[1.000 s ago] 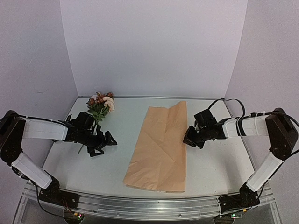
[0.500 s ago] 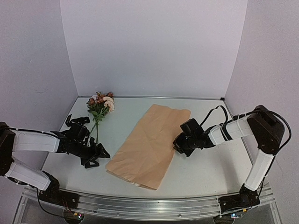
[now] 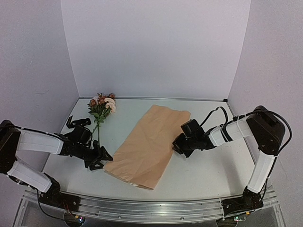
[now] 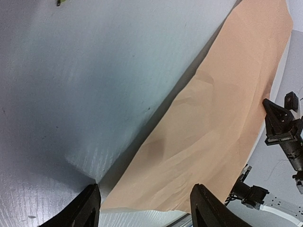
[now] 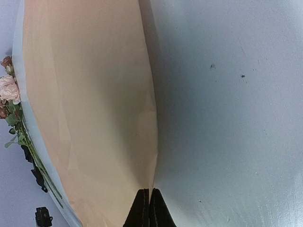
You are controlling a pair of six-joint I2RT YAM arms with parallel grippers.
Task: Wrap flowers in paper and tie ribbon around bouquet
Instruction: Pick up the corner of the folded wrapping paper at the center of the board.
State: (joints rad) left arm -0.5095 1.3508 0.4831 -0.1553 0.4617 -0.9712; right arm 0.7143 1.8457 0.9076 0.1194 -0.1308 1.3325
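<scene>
As the desk (image 3: 213,165) is viewed from above, the paper (image 3: 144,145) is found lying flat on it, turned diagonally: far end toward back centre, near end toward front-left. Creases are seen across the sheet. The flowers (image 3: 102,106) are placed at the back-left of the desk, blooms toward the rear wall, stems run toward the front. They are kept apart from the paper, w/ bare desk btwn them.

The L hand (image 3: 101,159) is held low at the paper's near-left corner. In the L wrist view its fingers (image 4: 89,209) are seen apart, w/ that corner of the sheet lying btwn them. Nothing is gripped, & contact w/ the paper can't be told. A dark shadow is cast along the sheet's left edge there.

The R hand (image 3: 175,148) is set at the sheet's right long edge, approx. midway along it. In the R wrist view its fingertips (image 5: 142,210) are pressed together, & the paper's edge is run straight into them: the hand is clamped on the edge of the paper. A shadow is thrown on the desk beside that edge. The flowers are also caught at the left border of that view, beyond the far side of the sheet.

Both arms are stretched low over the desk, w/ the paper btwn the two hands.
</scene>
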